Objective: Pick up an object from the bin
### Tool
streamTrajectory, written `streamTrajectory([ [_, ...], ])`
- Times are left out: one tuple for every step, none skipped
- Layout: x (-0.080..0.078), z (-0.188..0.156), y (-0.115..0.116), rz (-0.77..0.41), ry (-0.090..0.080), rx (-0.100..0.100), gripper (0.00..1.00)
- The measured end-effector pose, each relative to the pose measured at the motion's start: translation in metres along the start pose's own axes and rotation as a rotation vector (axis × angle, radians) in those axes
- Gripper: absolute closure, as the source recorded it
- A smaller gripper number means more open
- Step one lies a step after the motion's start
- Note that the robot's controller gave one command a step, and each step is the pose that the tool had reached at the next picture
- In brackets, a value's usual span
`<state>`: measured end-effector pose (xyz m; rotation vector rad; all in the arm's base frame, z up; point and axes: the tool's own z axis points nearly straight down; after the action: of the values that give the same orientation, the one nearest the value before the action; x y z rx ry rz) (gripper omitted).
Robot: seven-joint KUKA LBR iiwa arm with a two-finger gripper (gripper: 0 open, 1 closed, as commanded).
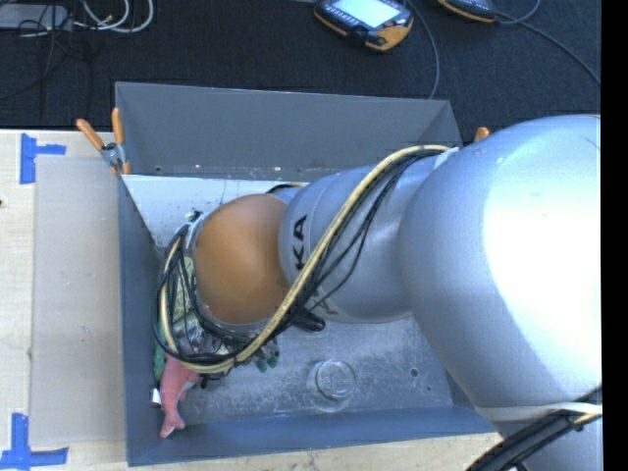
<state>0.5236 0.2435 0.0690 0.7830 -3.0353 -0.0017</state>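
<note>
A pink soft toy (pixel 174 396), long and tapering, lies in the bin's front left corner with its narrow end toward the front wall. A green thing (pixel 157 361) sticks out just behind it against the left wall. My gripper (pixel 200 345) is low in this corner, directly above the pink toy's upper end, with only a bit of its dark body visible among the cables. A small green and dark piece (pixel 265 360) lies just to its right.
A clear round lid or cup (pixel 334 379) rests on the bin floor near the front middle. The arm with its orange cover and cables spans the bin from the right and hides most of the floor beneath it.
</note>
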Motion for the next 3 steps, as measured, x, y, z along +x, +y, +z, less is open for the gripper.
streamTrajectory([
  [0.0,0.0,0.0,0.0,0.0,0.0,1.0],
  [0.001,-0.002,0.0,0.001,0.002,0.0,1.0],
  [0.001,-0.016,0.0,0.001,0.003,0.0,1.0],
])
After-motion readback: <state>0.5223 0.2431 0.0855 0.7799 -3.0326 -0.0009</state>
